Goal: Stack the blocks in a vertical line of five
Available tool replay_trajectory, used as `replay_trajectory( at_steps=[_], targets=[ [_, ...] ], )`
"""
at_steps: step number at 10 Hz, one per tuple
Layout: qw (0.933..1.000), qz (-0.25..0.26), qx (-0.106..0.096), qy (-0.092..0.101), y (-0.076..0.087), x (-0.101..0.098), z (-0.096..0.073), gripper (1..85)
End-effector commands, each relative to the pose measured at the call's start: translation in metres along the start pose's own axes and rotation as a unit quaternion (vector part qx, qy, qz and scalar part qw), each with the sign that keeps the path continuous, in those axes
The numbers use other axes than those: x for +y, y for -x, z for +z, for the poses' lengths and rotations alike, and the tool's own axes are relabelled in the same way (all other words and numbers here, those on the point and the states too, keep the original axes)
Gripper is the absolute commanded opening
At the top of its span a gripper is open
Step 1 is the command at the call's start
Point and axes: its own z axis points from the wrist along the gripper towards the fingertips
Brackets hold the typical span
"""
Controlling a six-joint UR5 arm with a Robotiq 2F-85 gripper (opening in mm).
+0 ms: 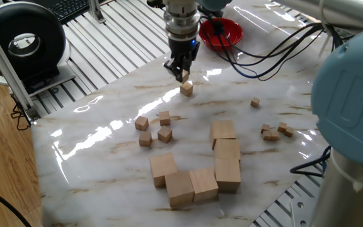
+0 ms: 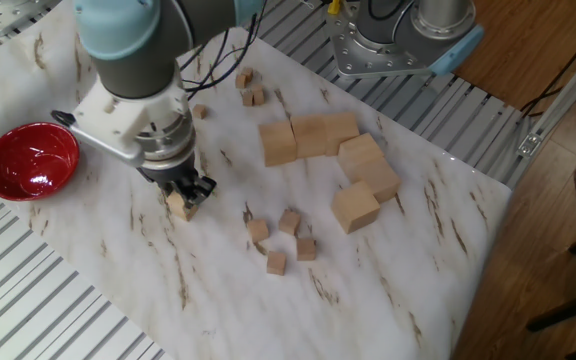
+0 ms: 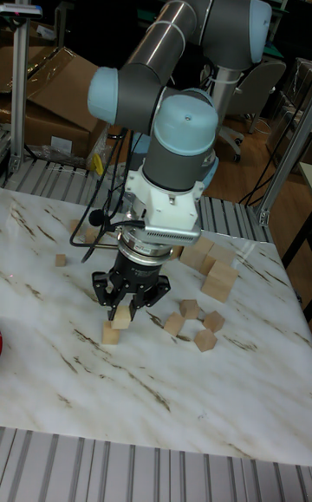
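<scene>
My gripper [image 3: 124, 309] is shut on one small wooden block [image 3: 121, 316]. It holds the block just above and slightly off-centre from a second block [image 3: 110, 335] that rests alone on the marble table. In the one fixed view, the gripper [image 1: 181, 73] hangs over that lone block [image 1: 186, 89]. In the other fixed view, the gripper [image 2: 189, 190] covers most of the pair. Several more blocks [image 1: 154, 128] lie loosely grouped nearer the table's middle, also seen as a block cluster [image 2: 284, 240].
Several large wooden cubes [image 1: 213, 167] sit bunched together beyond the cluster of blocks. Tiny cubes [image 1: 275, 131] lie scattered near the table edge, with a single tiny cube [image 1: 255, 102] apart. A red bowl [image 2: 30, 160] stands at a corner. Cables hang from the arm.
</scene>
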Motion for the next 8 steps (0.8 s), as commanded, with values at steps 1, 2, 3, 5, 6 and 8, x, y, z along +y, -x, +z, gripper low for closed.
replay_trajectory(
  at_steps=[1, 2, 3, 5, 6, 8],
  targets=[
    [0.9999, -0.003, 0.001, 0.010, 0.0002, -0.0079, 0.0019, 21.7],
    [0.9999, -0.004, 0.001, 0.010, 0.0014, -0.0093, 0.0043, 21.7],
    [0.9999, -0.004, 0.001, 0.010, 0.0019, -0.0097, 0.0052, 21.7],
    [0.9999, -0.004, 0.000, 0.013, 0.0037, -0.0089, 0.0075, 21.7],
    [0.9999, -0.001, -0.001, 0.016, 0.0040, -0.0085, 0.0086, 21.7],
    [0.9998, 0.002, -0.001, 0.020, 0.0035, -0.0060, 0.0095, 21.7]
  ],
)
